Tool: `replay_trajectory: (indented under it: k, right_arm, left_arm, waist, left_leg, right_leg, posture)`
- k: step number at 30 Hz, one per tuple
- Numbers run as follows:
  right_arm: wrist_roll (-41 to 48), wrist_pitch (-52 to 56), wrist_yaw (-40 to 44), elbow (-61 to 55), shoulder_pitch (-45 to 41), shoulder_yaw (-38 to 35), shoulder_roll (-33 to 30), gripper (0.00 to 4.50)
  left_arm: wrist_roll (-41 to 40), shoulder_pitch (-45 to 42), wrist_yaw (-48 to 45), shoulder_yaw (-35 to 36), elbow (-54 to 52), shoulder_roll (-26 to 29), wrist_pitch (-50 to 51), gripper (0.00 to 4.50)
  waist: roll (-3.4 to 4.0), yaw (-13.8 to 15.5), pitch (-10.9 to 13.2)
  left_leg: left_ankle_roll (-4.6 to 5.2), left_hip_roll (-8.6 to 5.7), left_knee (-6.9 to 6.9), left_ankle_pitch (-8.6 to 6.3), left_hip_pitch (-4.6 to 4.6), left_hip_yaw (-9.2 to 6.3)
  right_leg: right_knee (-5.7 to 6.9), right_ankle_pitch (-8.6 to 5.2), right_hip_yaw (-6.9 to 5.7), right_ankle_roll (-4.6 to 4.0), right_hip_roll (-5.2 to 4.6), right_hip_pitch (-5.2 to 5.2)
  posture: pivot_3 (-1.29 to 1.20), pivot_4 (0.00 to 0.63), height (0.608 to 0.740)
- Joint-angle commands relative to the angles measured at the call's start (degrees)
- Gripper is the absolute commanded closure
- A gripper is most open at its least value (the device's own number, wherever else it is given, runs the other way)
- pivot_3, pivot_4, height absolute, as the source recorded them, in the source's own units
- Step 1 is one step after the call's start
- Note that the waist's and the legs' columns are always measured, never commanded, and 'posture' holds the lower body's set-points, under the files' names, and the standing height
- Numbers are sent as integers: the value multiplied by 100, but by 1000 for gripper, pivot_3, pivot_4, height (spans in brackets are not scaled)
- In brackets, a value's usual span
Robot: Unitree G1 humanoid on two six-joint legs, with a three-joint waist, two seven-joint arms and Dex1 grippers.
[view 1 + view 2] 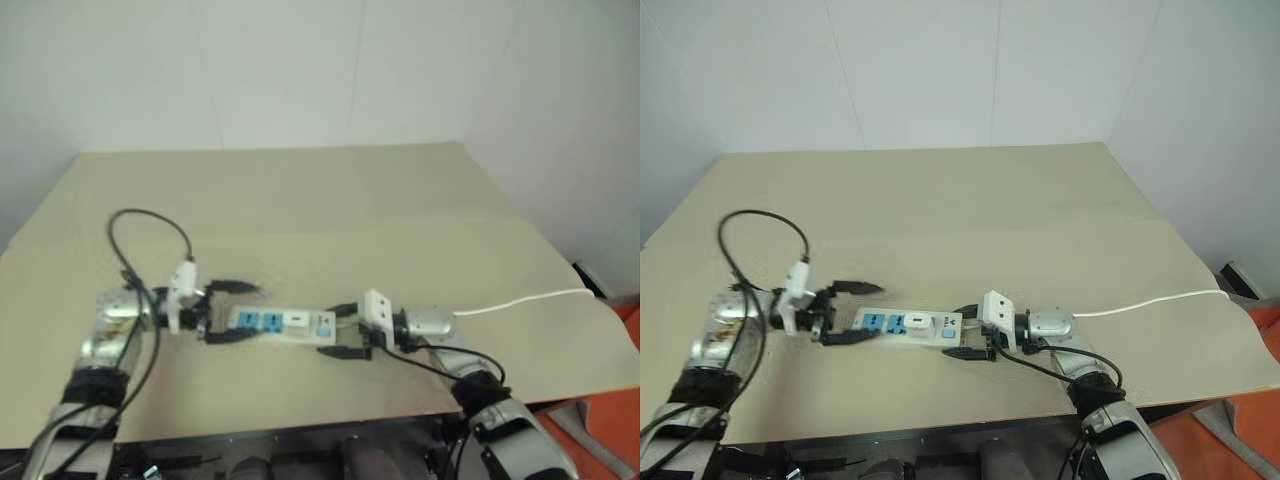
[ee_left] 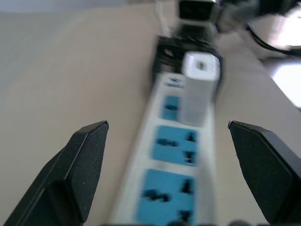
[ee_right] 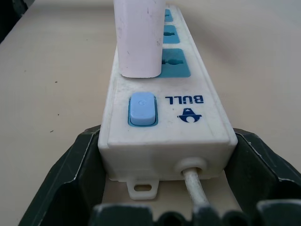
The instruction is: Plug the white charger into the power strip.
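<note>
White charger (image 3: 139, 37) stands upright in the socket nearest the blue switch (image 3: 141, 108) of the power strip (image 1: 282, 325), which lies near the table's (image 1: 330, 200) front edge with bare tabletop spreading behind it. Left gripper (image 1: 232, 312) points level toward the strip's free end, fingers spread wide and holding nothing. Right gripper (image 3: 155, 207) brackets the cord end, a black finger (image 3: 66, 174) along each side. Strip's cord (image 1: 520, 300) runs off past the table's right edge.

Silver arms, black cables, black-fingered white end effectors.
</note>
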Motion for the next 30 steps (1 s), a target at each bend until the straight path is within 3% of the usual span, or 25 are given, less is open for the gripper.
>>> replay_trajectory:
  k: [1, 7, 11, 18, 23, 30]
  right_arm:
    - [-28, 287, 95, 53, 97, -31, -99, 45]
    - [165, 287, 234, -174, 107, -331, -360, 45]
    - [574, 482, 403, -908, 351, -724, -860, 45]
    - [1167, 710, 844, -2202, 1099, -1549, -2143, 45]
    - [1380, 830, 847, -2638, 1563, -2072, -2734, 45]
    - [1474, 959, 777, -3032, 1920, -2206, -2917, 45]
  left_arm:
    - [-448, -30, 460, 668, -447, 97, 276, 0]
    - [-594, 583, 760, 1117, -1139, 263, 561, 0]
    - [-756, 1276, 760, 1402, -1701, 532, 829, 0]
    - [-915, 2205, 854, 1836, -2414, 740, 1105, 0]
    - [-898, 2389, 900, 1939, -2507, 776, 1160, 0]
    - [-911, 2267, 922, 1878, -2508, 751, 1241, 0]
  waist:
    - [-9, 13, 8]
    - [-8, 61, 20]
    - [-8, 153, 39]
    - [8, 271, 111]
    - [5, 276, 113]
    - [5, 272, 113]
  left_leg:
    - [0, 1, 0, 0, -4, 0]
    - [-1, -4, -1, 0, -28, 2]
    - [-1, -6, 1, 1, -113, 11]
    - [-1, -10, 0, 1, -143, 16]
    - [-1, -11, 0, 1, -145, 20]
    - [-1, -11, 0, 1, -144, 22]
  right_leg:
    - [-1, 7, -3, 11, 0, -2]
    - [-12, 10, -6, 18, -10, -19]
    - [-5, 15, -9, 24, -21, -104]
    - [-19, 10, -25, 24, -41, -125]
    - [-31, 10, -31, 28, -47, -121]
    - [-33, 10, -32, 29, -46, -120]
  posture:
    - [0, 150, 740]
    - [0, 150, 740]
    - [0, 150, 740]
    - [0, 150, 740]
    - [0, 150, 740]
    - [0, 150, 740]
